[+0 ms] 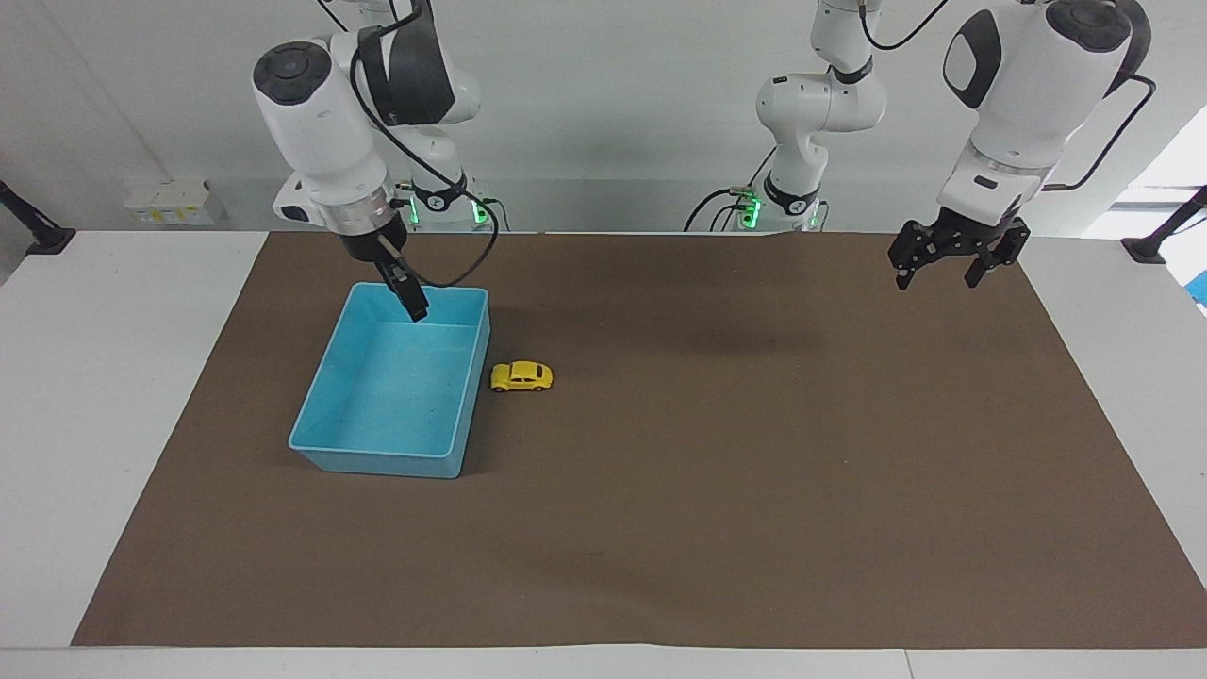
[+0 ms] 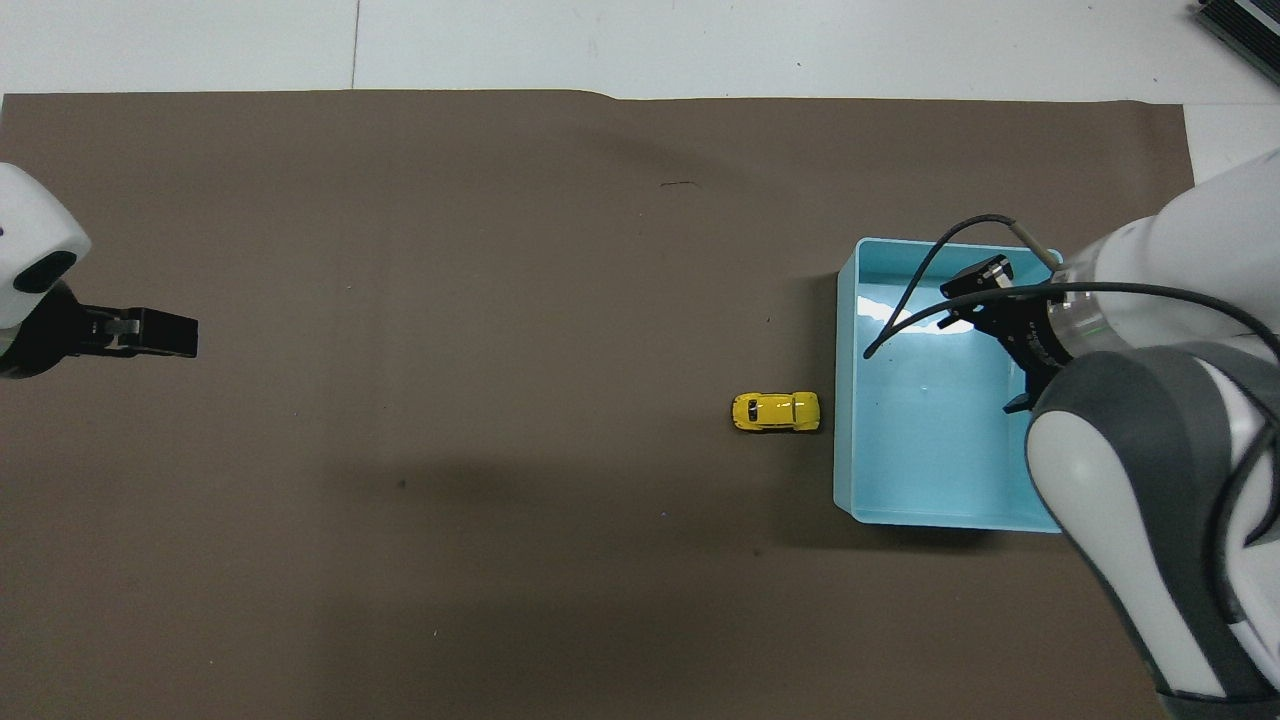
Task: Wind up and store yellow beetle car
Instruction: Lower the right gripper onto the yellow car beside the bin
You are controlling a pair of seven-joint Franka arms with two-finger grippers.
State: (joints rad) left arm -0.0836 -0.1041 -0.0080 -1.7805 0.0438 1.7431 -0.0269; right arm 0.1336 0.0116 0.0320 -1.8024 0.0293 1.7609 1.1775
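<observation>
The yellow beetle car point(image 1: 521, 376) stands on the brown mat, right beside the long wall of the blue bin point(image 1: 377, 461), on the side toward the left arm's end. It also shows in the overhead view point(image 2: 776, 411), beside the bin point(image 2: 846, 450). The bin holds nothing. My right gripper point(image 1: 413, 304) hangs over the middle of the bin, turned edge-on, and shows in the overhead view point(image 2: 982, 278) too. My left gripper point(image 1: 936, 274) is open and empty, raised over the mat near the left arm's end, well away from the car point(image 2: 175, 335).
The brown mat point(image 1: 717, 490) covers most of the white table point(image 1: 104, 396). A black cable point(image 2: 905, 310) loops from the right wrist over the bin. Small white boxes point(image 1: 170, 201) sit by the wall at the right arm's end.
</observation>
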